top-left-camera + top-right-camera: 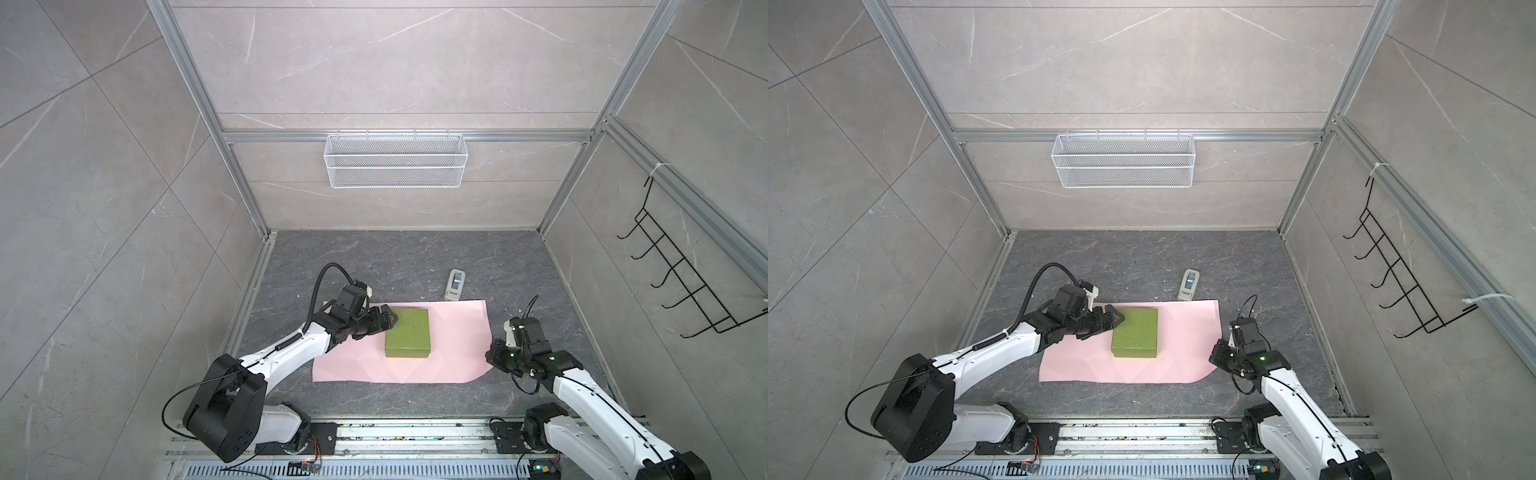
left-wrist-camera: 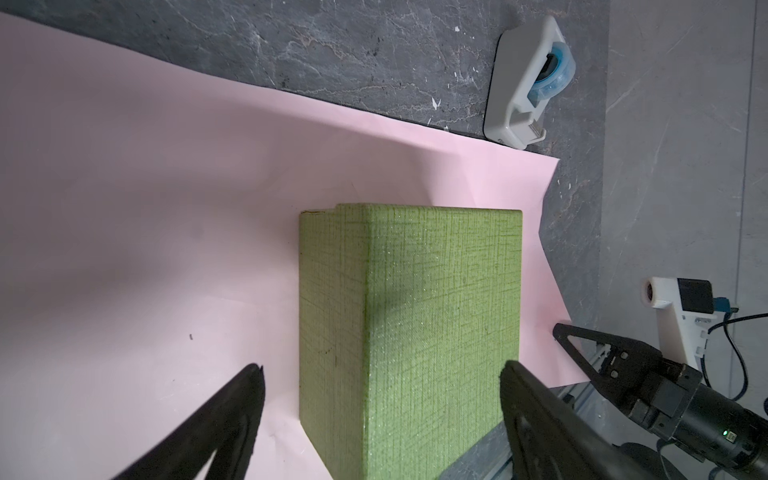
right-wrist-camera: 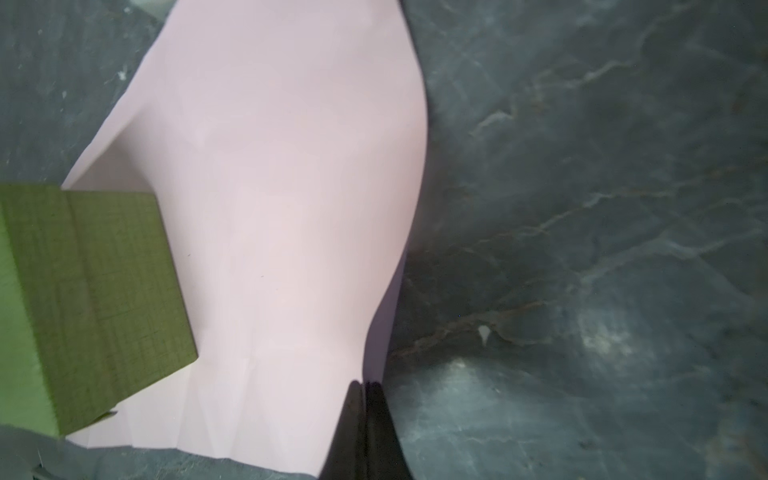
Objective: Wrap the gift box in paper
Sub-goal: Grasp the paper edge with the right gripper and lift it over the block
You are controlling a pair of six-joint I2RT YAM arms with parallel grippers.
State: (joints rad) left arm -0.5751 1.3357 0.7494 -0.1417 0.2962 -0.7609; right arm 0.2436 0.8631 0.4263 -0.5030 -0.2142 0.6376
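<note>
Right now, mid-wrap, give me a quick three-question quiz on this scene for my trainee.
1. True or false: the paper already covers the top of the gift box.
2. What is the right end effector shut on? A) the gift box B) the paper's edge C) nothing
3. Fill in: the left end effector, at the gift box's side, has its jaws ____.
Key: 1 false, the green top is bare; 2 B; 3 open.
</note>
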